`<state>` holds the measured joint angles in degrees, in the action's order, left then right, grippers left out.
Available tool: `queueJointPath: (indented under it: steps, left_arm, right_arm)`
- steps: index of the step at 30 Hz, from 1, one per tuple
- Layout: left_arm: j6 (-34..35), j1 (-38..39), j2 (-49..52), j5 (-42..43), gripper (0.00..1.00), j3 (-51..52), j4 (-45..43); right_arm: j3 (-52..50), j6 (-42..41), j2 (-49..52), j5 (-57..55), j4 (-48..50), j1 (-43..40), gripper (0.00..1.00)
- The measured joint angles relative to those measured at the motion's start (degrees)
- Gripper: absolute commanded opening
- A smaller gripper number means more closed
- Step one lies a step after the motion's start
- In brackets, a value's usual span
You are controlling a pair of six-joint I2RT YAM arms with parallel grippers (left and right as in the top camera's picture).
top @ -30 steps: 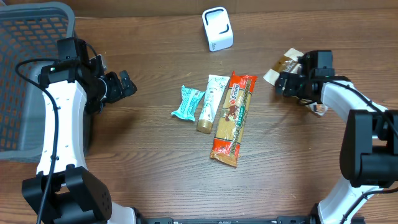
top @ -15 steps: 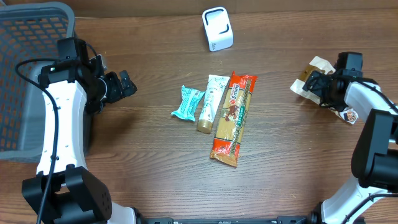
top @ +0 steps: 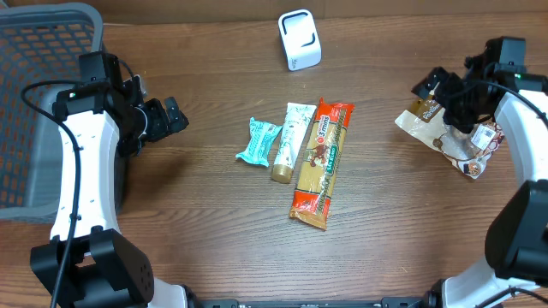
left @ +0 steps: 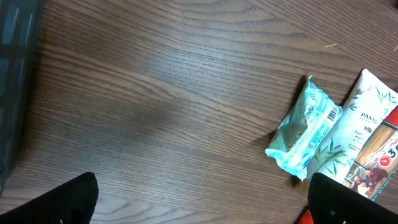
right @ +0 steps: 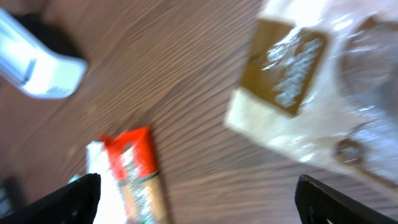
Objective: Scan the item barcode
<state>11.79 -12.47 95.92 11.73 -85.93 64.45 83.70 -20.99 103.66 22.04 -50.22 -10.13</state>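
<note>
While my right end effector (top: 442, 96) is hovering wide open near the snack bag (top: 445, 141), I'm judging it light, crinkly, slippery, and I'm favouring its sealed edge.

The white tube (left: 373, 118) reads "PANT", cut off.

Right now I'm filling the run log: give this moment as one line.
left end effector: open, empty | right end effector: open, empty, by snack bag on table | white scanner: untouched

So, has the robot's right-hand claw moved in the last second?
Yes. The right gripper has drawn rightward and slightly up the picture, away from the white scanner.
</note>
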Motion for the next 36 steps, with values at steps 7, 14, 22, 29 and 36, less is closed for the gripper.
queueJointPath:
  steps: [7,14,22,29,36]
  left_arm:
    - [0.0,0.0,0.0,0.0,1.0,0.0,0.0]
    - [0.0,0.0,0.0,0.0,1.0,0.0,0.0]
    - [0.0,0.0,0.0,0.0,1.0,0.0,0.0]
    - [0.0,0.0,0.0,0.0,1.0,0.0,0.0]
    - [0.0,0.0,0.0,0.0,1.0,0.0,0.0]
  right_arm:
    - [-6.7,0.0,-0.2,4.7,1.0,8.0,1.0]
    - [-17.9,-2.4,-0.1,6.2,11.8,19.8,0.96]
    - [-24.9,-12.5,0.1,6.1,25.7,25.6,0.84]
    - [-24.9,-19.7,4.0,6.4,31.3,30.4,0.6]
    - [-24.7,-24.1,6.3,8.9,33.0,31.2,0.06]
